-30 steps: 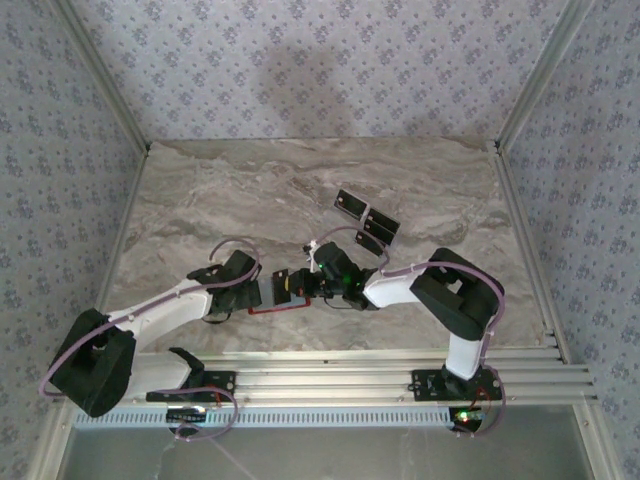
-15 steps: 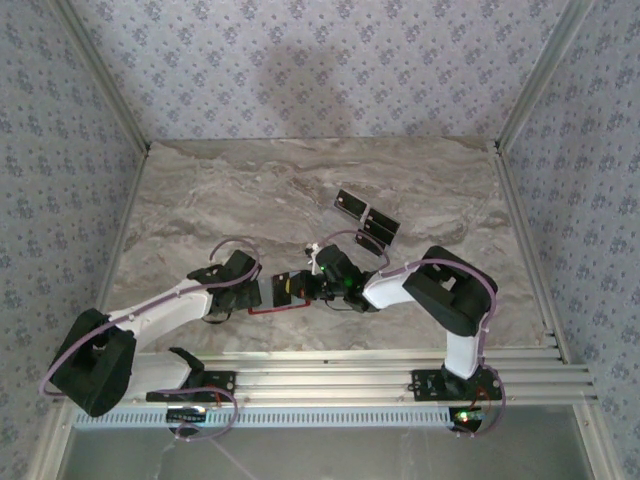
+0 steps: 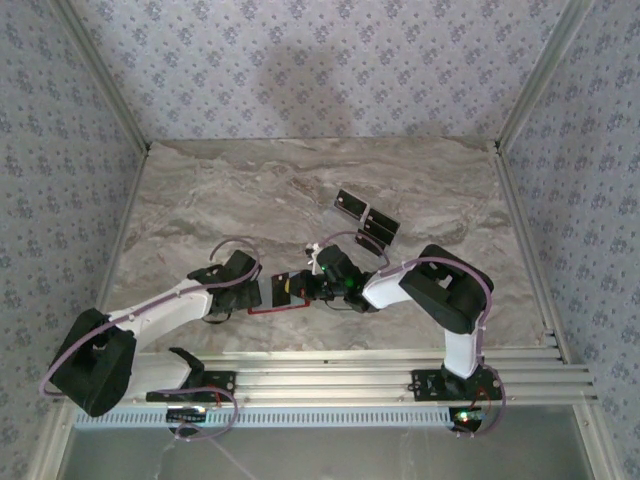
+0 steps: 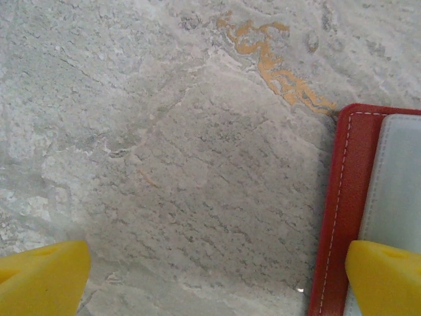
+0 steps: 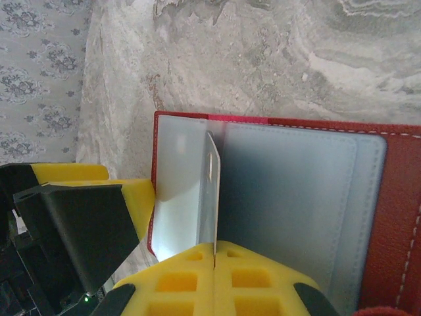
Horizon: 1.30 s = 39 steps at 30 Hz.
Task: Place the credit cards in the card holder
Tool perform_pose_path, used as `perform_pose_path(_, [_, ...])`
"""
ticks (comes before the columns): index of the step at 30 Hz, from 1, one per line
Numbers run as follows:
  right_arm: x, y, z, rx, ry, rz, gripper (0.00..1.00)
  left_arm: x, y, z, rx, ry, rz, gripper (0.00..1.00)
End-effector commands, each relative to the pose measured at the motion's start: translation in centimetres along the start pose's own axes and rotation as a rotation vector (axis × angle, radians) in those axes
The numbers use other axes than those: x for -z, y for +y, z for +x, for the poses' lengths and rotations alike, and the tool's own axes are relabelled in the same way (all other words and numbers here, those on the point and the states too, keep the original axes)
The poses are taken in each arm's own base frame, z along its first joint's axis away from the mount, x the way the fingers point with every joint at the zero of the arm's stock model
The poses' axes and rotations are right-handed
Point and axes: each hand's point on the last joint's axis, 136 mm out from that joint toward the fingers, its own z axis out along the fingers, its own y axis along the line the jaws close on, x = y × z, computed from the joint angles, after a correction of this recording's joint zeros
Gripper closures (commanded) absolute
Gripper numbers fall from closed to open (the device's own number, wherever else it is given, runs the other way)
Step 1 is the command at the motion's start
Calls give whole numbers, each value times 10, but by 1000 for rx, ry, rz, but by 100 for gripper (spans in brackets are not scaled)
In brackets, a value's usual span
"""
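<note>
The red card holder (image 5: 395,210) lies open on the marble table, its clear inner pockets facing up. My right gripper (image 5: 215,253) is shut on one credit card (image 5: 212,191), held edge-on with its far end down at the pocket near the holder's left side. My left gripper (image 4: 214,280) is open; its right fingertip (image 4: 385,276) rests on the card holder's (image 4: 342,197) left edge, its left one over bare table. In the top view both grippers meet at the card holder (image 3: 270,309). Three dark credit cards (image 3: 350,203), (image 3: 381,221), (image 3: 369,243) lie behind the right arm.
Patterned walls enclose the table (image 3: 230,200) on three sides. An aluminium rail (image 3: 330,380) runs along the near edge by the arm bases. The left arm's yellow fingertip (image 5: 135,197) sits close to the held card.
The right arm has sunk slightly with the card, its elbow drawing in. The left arm and the card holder have stayed put.
</note>
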Motion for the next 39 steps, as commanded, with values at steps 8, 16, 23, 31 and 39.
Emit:
perform_pose_path(8, [-1, -18, 12, -27, 35, 29, 100, 0, 5, 3, -9, 8, -34, 0])
perform_pose_path(16, [-3, -20, 14, -30, 52, 18, 100, -1, 6, 4, -11, 10, -39, 0])
perform_pose_path(23, [-6, -22, 9, -39, 43, 17, 100, -1, 5, 3, -13, 10, -39, 0])
perform_pose_path(31, [-5, -26, 0, -49, 29, 16, 100, -1, 5, 3, -16, 12, -39, 0])
perform_pose_path(39, [-9, -27, 2, -48, 44, 15, 100, -1, 5, 3, -15, 12, -40, 0])
